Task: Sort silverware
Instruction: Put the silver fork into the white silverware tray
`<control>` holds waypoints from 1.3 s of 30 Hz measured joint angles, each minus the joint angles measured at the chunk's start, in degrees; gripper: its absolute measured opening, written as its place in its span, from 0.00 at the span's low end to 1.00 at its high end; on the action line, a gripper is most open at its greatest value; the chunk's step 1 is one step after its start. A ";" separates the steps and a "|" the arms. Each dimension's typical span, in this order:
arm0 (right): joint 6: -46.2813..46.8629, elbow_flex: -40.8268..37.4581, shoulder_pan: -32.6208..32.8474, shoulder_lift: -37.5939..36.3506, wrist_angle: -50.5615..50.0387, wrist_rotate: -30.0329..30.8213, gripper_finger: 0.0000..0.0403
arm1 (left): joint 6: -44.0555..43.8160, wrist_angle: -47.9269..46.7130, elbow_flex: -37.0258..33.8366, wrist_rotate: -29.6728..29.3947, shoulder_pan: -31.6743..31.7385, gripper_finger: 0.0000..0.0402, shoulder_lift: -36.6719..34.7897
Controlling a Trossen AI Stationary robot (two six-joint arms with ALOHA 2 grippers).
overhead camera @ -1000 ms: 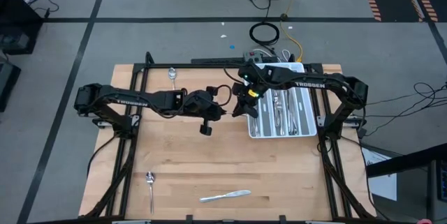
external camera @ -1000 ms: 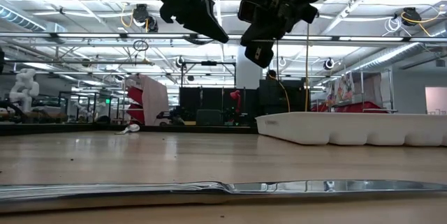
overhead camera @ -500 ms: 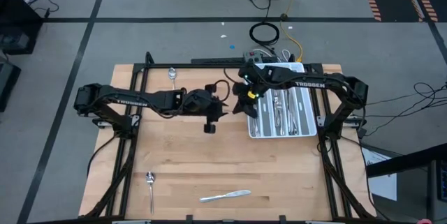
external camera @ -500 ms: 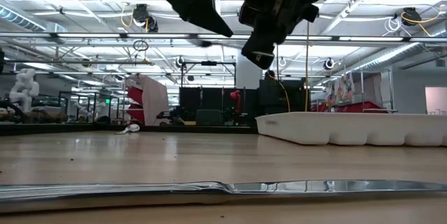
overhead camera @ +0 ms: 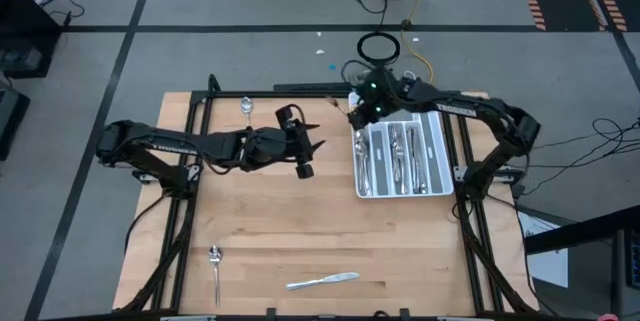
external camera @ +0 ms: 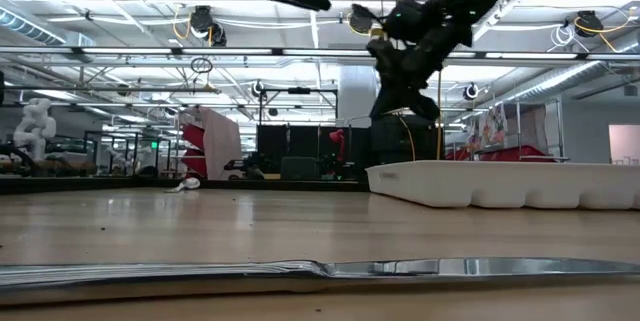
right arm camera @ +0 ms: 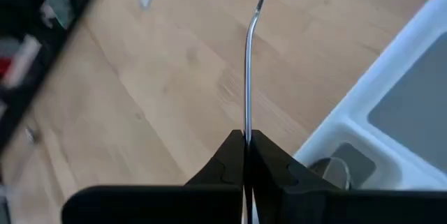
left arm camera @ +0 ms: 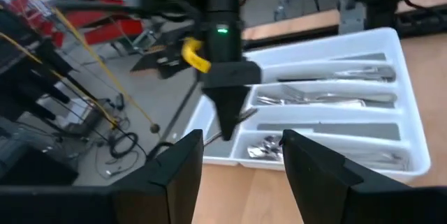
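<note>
Silverware piece [right arm camera: 247, 77] pinched in right gripper [right arm camera: 244, 155] beside tray [overhead camera: 440, 151].

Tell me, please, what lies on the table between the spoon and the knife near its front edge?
Nothing: in the high view, only bare wooden table separates the small shiny metal spoon from the slim silver knife.

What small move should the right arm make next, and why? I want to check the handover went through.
Probably carry the utensil over the white tray and lower it into a compartment: the right gripper pinches its thin handle beside the tray's corner, while the left gripper stands open and empty.
</note>
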 joint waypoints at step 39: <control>56.73 -51.85 28.73 -51.29 11.31 40.45 0.00 | -4.59 -2.42 -0.07 -1.23 -0.16 0.50 -2.28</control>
